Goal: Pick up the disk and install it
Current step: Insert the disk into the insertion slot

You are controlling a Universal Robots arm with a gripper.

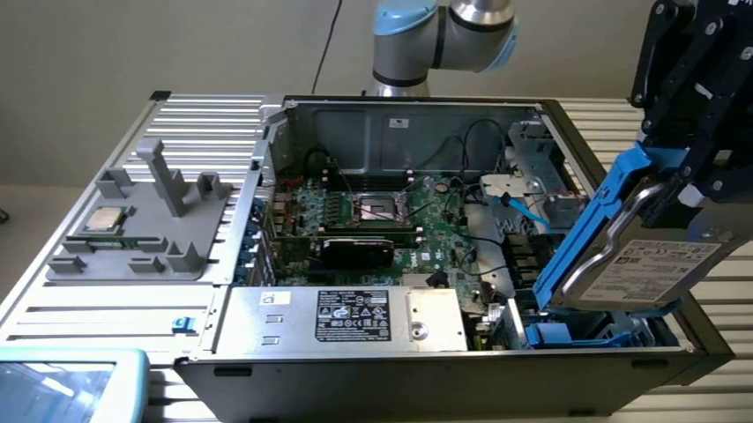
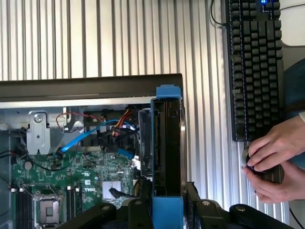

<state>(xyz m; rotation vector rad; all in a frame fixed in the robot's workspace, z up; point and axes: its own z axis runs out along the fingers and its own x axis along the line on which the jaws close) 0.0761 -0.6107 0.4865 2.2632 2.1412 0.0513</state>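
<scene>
The disk (image 1: 654, 264), clamped at its upper end by the gripper (image 1: 686, 181) and hanging tilted over the blue drive bay (image 1: 585, 336) inside the computer case (image 1: 471, 374), could catch a rail on the bay's edge and jam or twist loose.

You are in a robotics lab, at a test bench, not in a home or a shop. A robot arm (image 1: 445, 40) rises behind a desktop computer case (image 1: 471, 374) that lies on a ribbed metal table (image 2: 95, 38), side panel off and circuit board (image 1: 400, 220) bare. Beside the case a grey moulded holder (image 1: 141, 238) keeps a small chip (image 1: 106, 218) seated in a pocket. The gripper (image 2: 167, 202) grips the disk (image 1: 653, 264) over the open case. A keyboard (image 2: 255, 71) lies on the same table, and next to it a person's hand (image 2: 279, 145) rests on a small dark controller (image 2: 267, 174).
</scene>
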